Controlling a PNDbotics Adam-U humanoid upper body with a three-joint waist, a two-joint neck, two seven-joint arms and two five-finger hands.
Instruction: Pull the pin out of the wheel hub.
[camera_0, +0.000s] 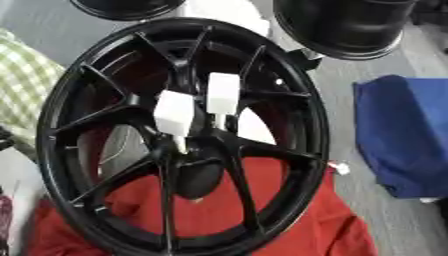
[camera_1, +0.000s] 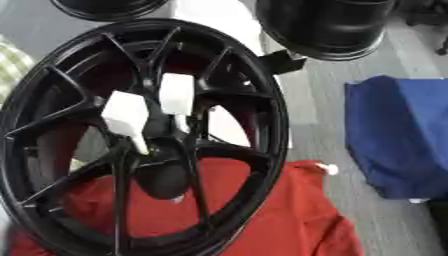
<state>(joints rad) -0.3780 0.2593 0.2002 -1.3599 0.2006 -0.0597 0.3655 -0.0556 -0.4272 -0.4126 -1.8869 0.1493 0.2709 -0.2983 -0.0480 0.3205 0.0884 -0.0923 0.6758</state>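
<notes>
A large black wheel hub (camera_0: 262, 148) stands tilted in the middle of both eye views, its spokes facing me. Two white block-shaped pins stick out of its centre on thin stems: one on the left (camera_0: 174, 112), slightly lower, and one on the right (camera_0: 222, 93). They sit side by side, close together. Neither of my hands shows in either view, and nothing is touching the pins.
A red cloth (camera_0: 341, 225) lies under the hub's lower part, with a small white thing (camera_0: 339, 168) at its right edge. A blue cloth (camera_0: 407, 135) lies to the right and a green checked cloth (camera_0: 22, 80) to the left. Two other black wheels (camera_0: 350, 25) (camera_0: 127, 7) stand behind.
</notes>
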